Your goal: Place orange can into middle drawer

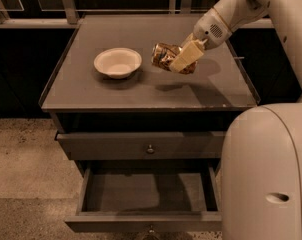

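One orange can (163, 56), one bowl (117, 62), two drawers (141, 194), one jaws set over tabletop (141, 91).

Orange can (163, 57) partly behind end effector (182, 64)

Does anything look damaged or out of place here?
The orange can looks dented and sits tilted on its side in the gripper, jaws shut on it, above the table near the bowl. The middle drawer below stands open. Nothing looks spilled.
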Available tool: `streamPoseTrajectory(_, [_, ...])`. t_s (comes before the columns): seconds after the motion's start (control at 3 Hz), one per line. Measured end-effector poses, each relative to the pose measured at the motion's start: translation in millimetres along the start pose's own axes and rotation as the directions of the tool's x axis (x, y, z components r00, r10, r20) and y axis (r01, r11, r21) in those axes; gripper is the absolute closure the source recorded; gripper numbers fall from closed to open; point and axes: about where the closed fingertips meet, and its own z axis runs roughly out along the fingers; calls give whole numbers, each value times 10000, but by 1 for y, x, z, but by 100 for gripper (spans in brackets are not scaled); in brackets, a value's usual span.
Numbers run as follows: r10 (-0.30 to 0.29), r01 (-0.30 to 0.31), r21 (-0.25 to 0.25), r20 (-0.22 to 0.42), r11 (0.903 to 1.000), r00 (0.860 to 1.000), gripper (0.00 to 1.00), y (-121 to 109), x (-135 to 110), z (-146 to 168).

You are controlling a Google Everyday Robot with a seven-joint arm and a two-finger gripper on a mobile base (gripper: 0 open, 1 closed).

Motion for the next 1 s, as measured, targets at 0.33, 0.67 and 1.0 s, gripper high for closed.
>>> streamPoseTrajectory(0.33, [-9,7,151,132,9999,9999,100,-5,-4,2])
streamPoseTrajectory(0.67, [182,-188,200,265,9996,9995,100,-7,-6,9])
streamPoseTrajectory(1.0, [565,-564,-29,451,9984,9974,100,16,-8,15])
